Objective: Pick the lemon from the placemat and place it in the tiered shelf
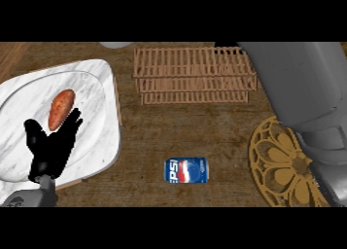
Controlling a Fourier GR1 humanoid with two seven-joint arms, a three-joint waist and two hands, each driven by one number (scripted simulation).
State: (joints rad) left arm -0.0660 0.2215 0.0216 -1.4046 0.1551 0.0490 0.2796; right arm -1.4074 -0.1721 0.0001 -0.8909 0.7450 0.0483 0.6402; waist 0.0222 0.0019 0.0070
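Finding: the lemon shows nowhere in the head view. The gold openwork placemat (pixel 275 160) lies at the counter's right, and its visible part carries nothing. The rest of it is covered by the right forearm (pixel 305 97), which crosses it from the lower right corner and reaches up to just beside the right end of the wooden tiered shelf (pixel 194 75). The right hand lies beyond the top edge of the scene, so whether it is spread, curled or holding the lemon cannot be told. The lemon is therefore either carried out of sight or hidden under the arm; neither can be confirmed. The shelf's slats, where visible, hold nothing. The left hand (pixel 50 146) rests at the lower left above a marble plate (pixel 18 97), fingers straight and spread, holding nothing. An orange-brown oblong vegetable (pixel 61 107) lies on that plate, just beyond the fingertips. A Pepsi can (pixel 186 170) lies on its side between plate and placemat, well apart from the shelf. Judgement: from the arm's position, the step in hand is most likely the carry toward the shelf or the placing itself. The next move calls for bringing the right hand over a shelf tier and lowering it, and for opening it only once the lemon sits on the slats, since a round fruit may roll off.
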